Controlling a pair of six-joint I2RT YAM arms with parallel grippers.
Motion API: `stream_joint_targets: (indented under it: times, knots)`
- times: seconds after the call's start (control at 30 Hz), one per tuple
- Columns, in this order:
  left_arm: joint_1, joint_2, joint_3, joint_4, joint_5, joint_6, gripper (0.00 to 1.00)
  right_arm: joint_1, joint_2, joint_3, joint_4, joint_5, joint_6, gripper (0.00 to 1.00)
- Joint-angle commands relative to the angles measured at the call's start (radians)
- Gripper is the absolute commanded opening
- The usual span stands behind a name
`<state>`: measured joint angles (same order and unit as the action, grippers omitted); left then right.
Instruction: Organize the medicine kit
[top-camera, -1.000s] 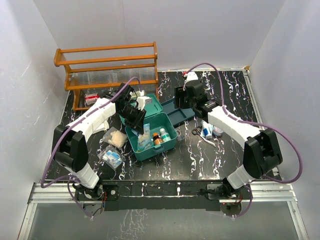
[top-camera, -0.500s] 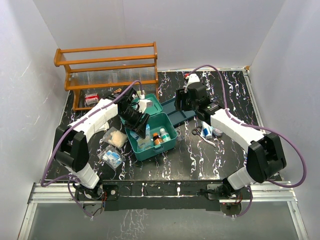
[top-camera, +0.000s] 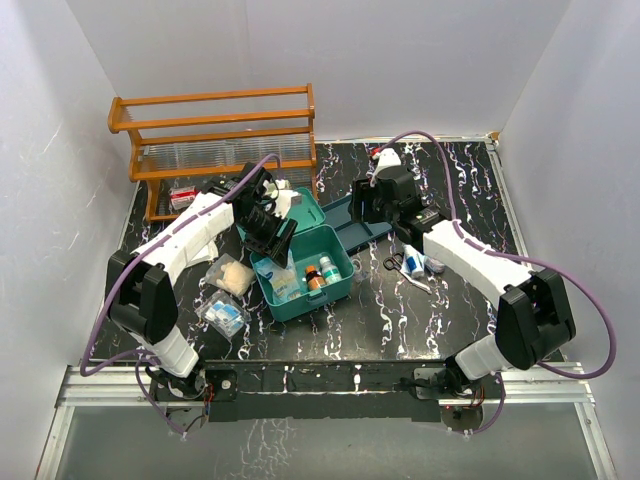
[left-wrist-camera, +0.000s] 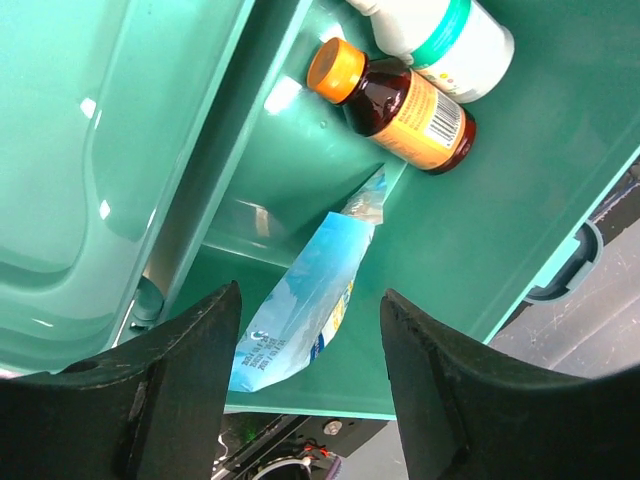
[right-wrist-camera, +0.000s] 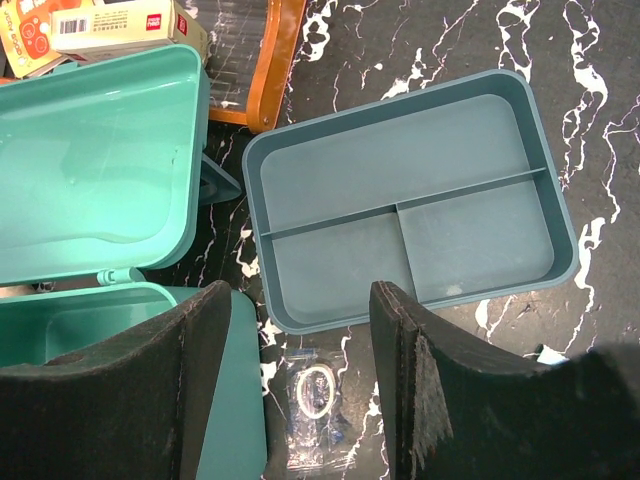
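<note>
The medicine kit (top-camera: 312, 303), a teal box with its lid (top-camera: 305, 208) swung open, sits mid-table. My left gripper (top-camera: 268, 237) hovers over its left half, open. In the left wrist view a light-blue packet (left-wrist-camera: 300, 312) lies free on the kit's floor (left-wrist-camera: 500, 190) between the fingers (left-wrist-camera: 185, 380), touching neither. Beside it lie an amber bottle with an orange cap (left-wrist-camera: 400, 105) and a white bottle with a green band (left-wrist-camera: 455, 35). My right gripper (top-camera: 363, 203) is open and empty over the darker three-compartment tray (right-wrist-camera: 330, 180); a small clear bag with a ring (right-wrist-camera: 316, 398) lies below its jaws.
A wooden slatted rack (top-camera: 215, 140) stands at the back left with cartons (right-wrist-camera: 100, 25) by its foot. Clear bags (top-camera: 228, 275) (top-camera: 222, 315) lie left of the kit. Tubes (top-camera: 415, 262) and scissors (top-camera: 392, 263) lie to its right.
My left gripper has opened and let the blue packet drop into the kit, then shifted a little. The right arm has hardly moved.
</note>
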<state>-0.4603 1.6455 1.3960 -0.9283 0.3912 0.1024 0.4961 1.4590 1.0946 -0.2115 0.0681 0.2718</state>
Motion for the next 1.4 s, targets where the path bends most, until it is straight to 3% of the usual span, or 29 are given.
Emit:
stream_joint_targets:
  times: [0.0,0.27,0.4,0.7,1.03,1.37]
  knots:
    - [-0.006,-0.052,0.019,-0.015,-0.052,-0.015,0.55,-0.003,-0.046,-0.007,0.057,-0.004,0.013,0.56]
    - [-0.064,-0.108,-0.017,0.074,-0.193,-0.05,0.56,-0.002,-0.051,-0.014,0.057,-0.007,0.019,0.55]
    - [-0.086,-0.126,-0.034,0.105,-0.196,-0.071,0.56,-0.003,-0.052,-0.018,0.057,-0.009,0.023,0.56]
    - [-0.148,-0.142,-0.157,0.239,-0.312,-0.136,0.36,-0.003,-0.066,-0.03,0.055,-0.002,0.026,0.56]
    - [-0.232,-0.088,-0.242,0.384,-0.502,-0.182,0.3,-0.002,-0.078,-0.036,0.05,0.002,0.023,0.56]
    - [-0.241,-0.01,-0.287,0.381,-0.491,-0.222,0.32,-0.003,-0.089,-0.046,0.046,0.008,0.019,0.56]
